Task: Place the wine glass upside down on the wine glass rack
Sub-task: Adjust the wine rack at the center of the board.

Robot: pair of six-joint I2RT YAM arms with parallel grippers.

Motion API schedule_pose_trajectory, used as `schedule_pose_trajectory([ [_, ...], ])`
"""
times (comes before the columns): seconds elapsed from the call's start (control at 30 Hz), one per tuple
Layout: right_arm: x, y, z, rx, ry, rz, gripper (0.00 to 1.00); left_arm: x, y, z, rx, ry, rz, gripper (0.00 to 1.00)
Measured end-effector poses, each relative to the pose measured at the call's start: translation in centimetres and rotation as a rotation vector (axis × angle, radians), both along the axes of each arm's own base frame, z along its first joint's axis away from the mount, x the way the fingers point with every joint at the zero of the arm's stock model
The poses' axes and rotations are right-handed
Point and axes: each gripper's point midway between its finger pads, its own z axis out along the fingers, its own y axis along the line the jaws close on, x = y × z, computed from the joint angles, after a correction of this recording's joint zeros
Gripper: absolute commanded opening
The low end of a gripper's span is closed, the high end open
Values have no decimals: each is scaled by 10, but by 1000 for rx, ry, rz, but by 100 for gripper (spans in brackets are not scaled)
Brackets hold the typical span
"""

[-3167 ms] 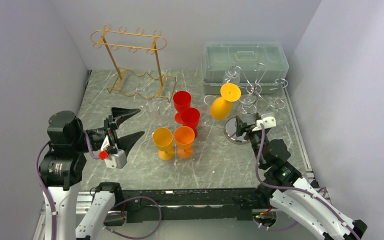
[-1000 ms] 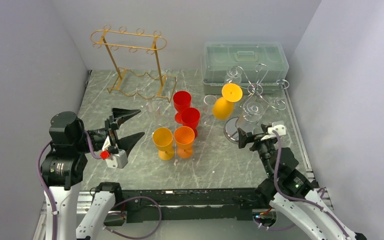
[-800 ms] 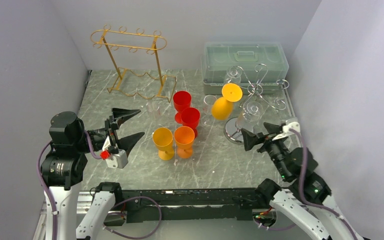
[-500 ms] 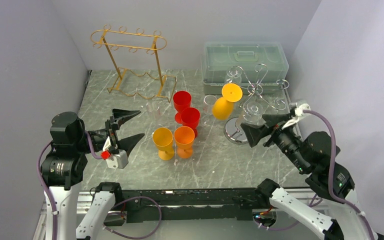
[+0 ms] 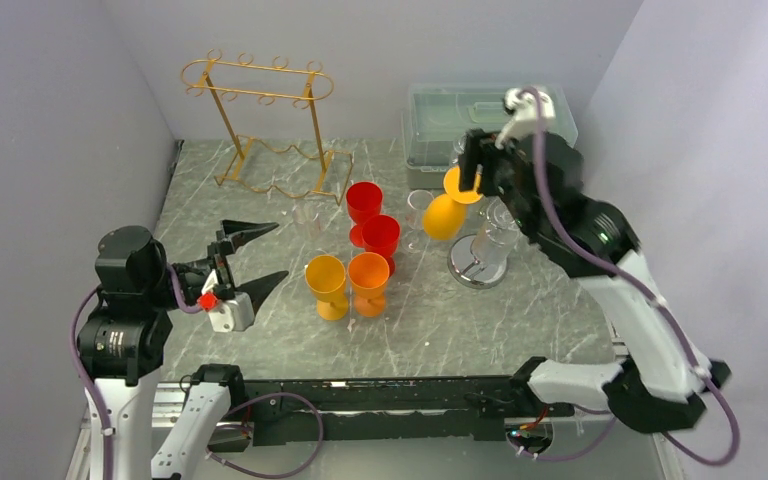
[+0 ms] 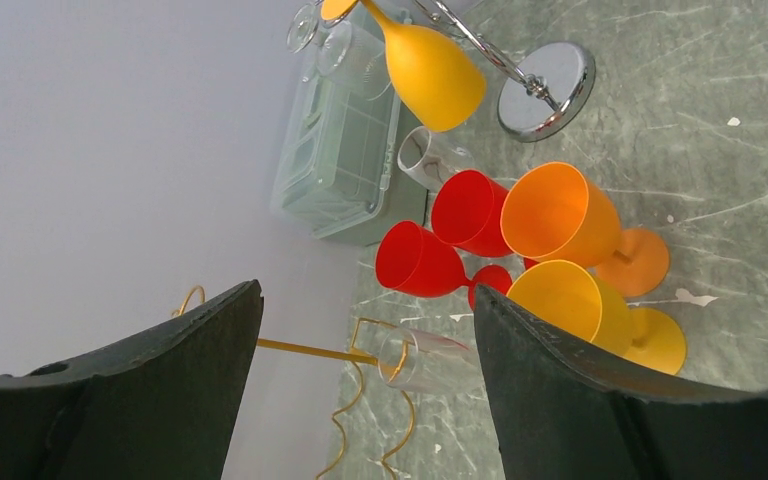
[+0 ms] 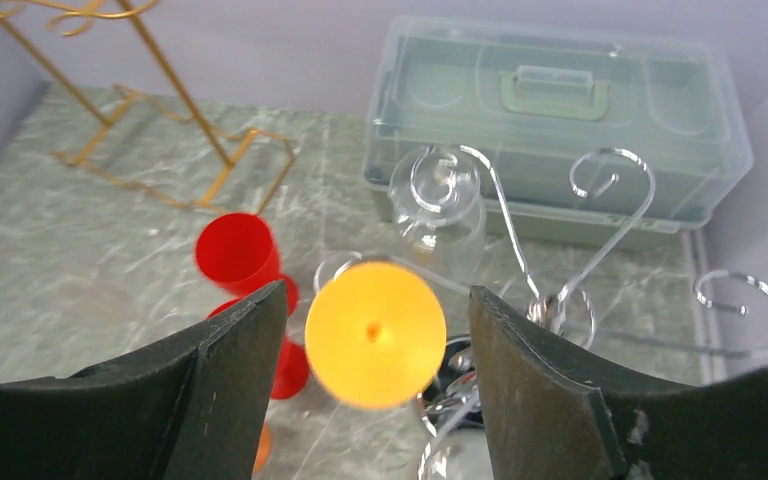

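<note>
A yellow-orange wine glass (image 5: 444, 214) hangs upside down on the silver wire wine glass rack (image 5: 476, 266), foot disc uppermost. My right gripper (image 5: 473, 170) hovers high over it. In the right wrist view the round foot (image 7: 375, 333) sits between the open gripper's (image 7: 377, 295) dark fingers with a gap on each side. My left gripper (image 5: 256, 258) stands open and empty at the table's left, well apart from the rack. In the left wrist view the left gripper (image 6: 367, 300) faces a clear glass (image 6: 422, 358).
Two red (image 5: 364, 200), one yellow (image 5: 327, 283) and one orange glass (image 5: 368, 280) stand upright mid-table, with clear glasses (image 5: 307, 218) behind them. A gold rack (image 5: 260, 130) is at the back left, a lidded plastic box (image 5: 490, 120) at the back right. Another clear glass (image 7: 438, 210) hangs on the silver rack.
My right arm has swung up from low beside the rack's base to above the hanging yellow glass, and its jaws are open as wide as before. The left arm has barely moved.
</note>
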Motion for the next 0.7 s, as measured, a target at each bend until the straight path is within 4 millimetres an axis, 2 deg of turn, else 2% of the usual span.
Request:
schedule_pose_trajectory([
  [0.07,21,5,0,-62,10,-46,66,-1,0,1,-6,11,8,83],
  [0.13,42,7,-10,-141,30,-95,64,-2,1,2,-15,27,14,83],
  [0.2,55,0,-23,-207,58,-132,61,-3,1,4,-20,35,19,83],
  [0.27,63,-12,-27,-238,69,-167,60,-5,1,7,-25,41,21,83],
  [0.4,69,-46,-19,-236,55,-244,59,-6,1,9,-29,46,23,82],
  [0.47,69,-56,-16,-239,51,-256,60,-7,1,8,-31,53,24,82],
  [0.6,71,-63,-18,-249,63,-245,64,-7,1,8,-35,63,26,83],
  [0.7,71,-70,-24,-264,87,-244,64,-8,1,8,-38,69,26,83],
])
